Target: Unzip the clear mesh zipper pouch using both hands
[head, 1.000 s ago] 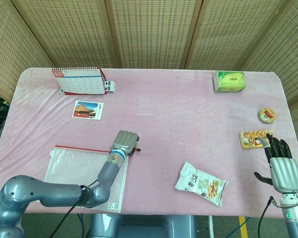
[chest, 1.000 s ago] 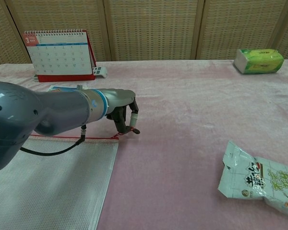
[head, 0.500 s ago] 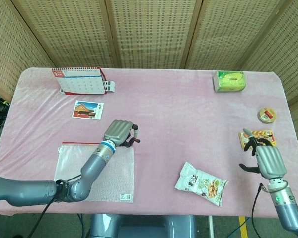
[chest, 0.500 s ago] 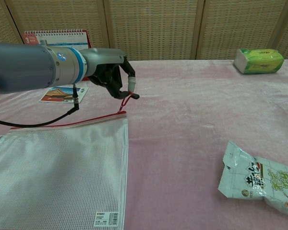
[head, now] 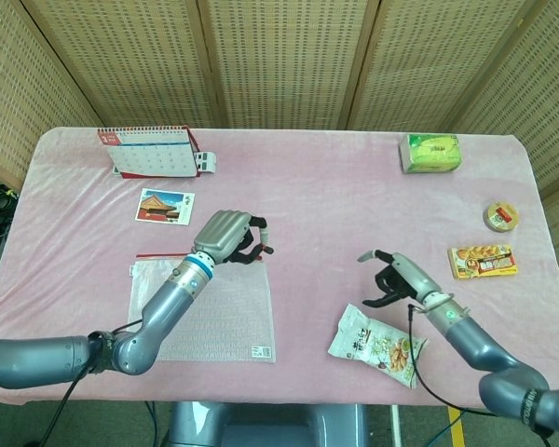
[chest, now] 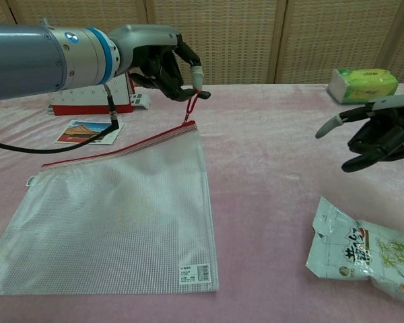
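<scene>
The left robot hand (chest: pixel 163 62) is pinching the red zipper pull (chest: pixel 190 110) between thumb and a fingertip, its other fingers curled, and is lifting the pull clear of the bench (head: pixel 317 200); the corner of the clear mesh zipper pouch (chest: pixel 114 215) nearest the pull is rising with it. The right robot hand (chest: pixel 378 131) is hovering above the bench with its fingers spread and nothing in them, well apart from the pouch and just above the snack packet (chest: pixel 363 252) lying near the front edge toward the right.

The pouch is lying partly lifted toward the front left of the bench, its red zipper edge (chest: pixel 118 149) facing the back edge, where a desk calendar (head: pixel 149 149) is standing and a postcard (head: pixel 164 205) is lying just in front of it.

Judged from this arrangement, the pouch is unanchored, so any pull on the slider would merely be dragging the whole pouch. The step would go best with the right robot hand coming across to press or grip the pouch's fabric beside the slider's corner, while the left robot hand is drawing the pull low and parallel to the zipper edge toward the bench's left edge, rather than upward.
</scene>
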Controlling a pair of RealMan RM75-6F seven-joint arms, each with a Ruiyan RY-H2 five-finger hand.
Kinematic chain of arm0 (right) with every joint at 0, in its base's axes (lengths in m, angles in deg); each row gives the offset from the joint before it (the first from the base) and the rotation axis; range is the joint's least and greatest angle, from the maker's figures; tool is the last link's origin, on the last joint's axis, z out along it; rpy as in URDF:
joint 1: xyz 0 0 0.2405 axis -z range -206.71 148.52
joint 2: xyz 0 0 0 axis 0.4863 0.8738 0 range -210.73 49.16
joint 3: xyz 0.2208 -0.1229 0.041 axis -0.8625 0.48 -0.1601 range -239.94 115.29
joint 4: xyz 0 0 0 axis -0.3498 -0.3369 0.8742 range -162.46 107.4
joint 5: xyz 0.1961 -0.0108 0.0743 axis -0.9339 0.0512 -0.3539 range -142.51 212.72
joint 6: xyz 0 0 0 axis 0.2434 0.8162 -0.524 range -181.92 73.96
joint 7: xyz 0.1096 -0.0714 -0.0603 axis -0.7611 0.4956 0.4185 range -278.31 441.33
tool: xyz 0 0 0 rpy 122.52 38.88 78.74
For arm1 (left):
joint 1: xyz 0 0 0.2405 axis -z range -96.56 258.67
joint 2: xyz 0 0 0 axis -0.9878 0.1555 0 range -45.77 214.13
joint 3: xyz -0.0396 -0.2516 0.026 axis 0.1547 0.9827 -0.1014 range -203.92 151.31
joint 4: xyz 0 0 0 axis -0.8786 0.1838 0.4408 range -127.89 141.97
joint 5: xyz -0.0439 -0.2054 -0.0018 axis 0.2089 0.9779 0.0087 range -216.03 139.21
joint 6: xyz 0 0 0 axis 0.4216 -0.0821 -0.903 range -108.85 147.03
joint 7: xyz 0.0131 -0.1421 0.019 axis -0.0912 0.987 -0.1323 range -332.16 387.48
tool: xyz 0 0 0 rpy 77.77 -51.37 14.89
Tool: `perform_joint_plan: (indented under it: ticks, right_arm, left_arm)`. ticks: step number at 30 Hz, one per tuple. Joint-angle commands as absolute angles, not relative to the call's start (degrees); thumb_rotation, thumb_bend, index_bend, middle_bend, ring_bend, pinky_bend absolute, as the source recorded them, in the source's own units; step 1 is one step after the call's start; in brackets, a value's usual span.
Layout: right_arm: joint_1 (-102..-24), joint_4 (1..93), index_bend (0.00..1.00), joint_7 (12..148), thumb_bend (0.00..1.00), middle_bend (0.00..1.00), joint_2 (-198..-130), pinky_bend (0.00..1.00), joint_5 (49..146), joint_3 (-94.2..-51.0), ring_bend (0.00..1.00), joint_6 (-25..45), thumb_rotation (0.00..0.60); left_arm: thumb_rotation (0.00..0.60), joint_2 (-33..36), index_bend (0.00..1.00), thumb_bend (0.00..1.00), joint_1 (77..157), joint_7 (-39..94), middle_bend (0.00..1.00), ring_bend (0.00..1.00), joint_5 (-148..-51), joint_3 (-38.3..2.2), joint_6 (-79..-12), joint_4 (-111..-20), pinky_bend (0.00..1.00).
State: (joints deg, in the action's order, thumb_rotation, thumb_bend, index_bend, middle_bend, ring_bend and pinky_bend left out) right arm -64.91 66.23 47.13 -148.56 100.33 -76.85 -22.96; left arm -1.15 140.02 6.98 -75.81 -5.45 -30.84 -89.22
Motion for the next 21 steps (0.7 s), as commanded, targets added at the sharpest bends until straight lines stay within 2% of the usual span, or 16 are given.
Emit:
perform_joint_plan:
  ticks: [1, 6, 16, 21]
  right_arm:
    - [-69.36, 66.38, 0.30, 45.68, 0.06, 0.93, -151.02, 1.00, 95.14, -79.05, 0.96, -27.81, 0.600]
    - [-72.74, 66.96, 0.31, 46.68, 0.06, 0.93, -153.08, 1.00, 90.28, -80.20, 0.96, -28.72, 0.600]
    - [-78.19, 64.59, 0.33, 51.96, 0.06, 0.94, -158.17, 1.00, 78.37, -78.62, 0.96, -25.21, 0.600]
    - [-78.83, 64.57, 0.35, 51.75, 0.06, 0.94, -159.20, 1.00, 74.18, -79.66, 0.96, -23.65, 0.600]
  left_arm:
    - [0.600, -1.67, 0.79, 0.76, 140.44, 8.16, 0.99, 0.89, -76.41, -5.23, -30.99, -88.51, 1.00]
    - [0.600, -2.48, 0.79, 0.76, 141.15, 9.55, 0.99, 0.89, -77.12, -5.18, -31.23, -87.19, 1.00]
    - [0.600, -3.69, 0.79, 0.78, 141.90, 13.33, 0.99, 0.89, -79.19, -4.24, -31.35, -86.20, 1.00]
    - [0.600, -3.97, 0.79, 0.78, 142.38, 13.34, 0.99, 0.89, -78.74, -4.58, -31.45, -86.39, 1.00]
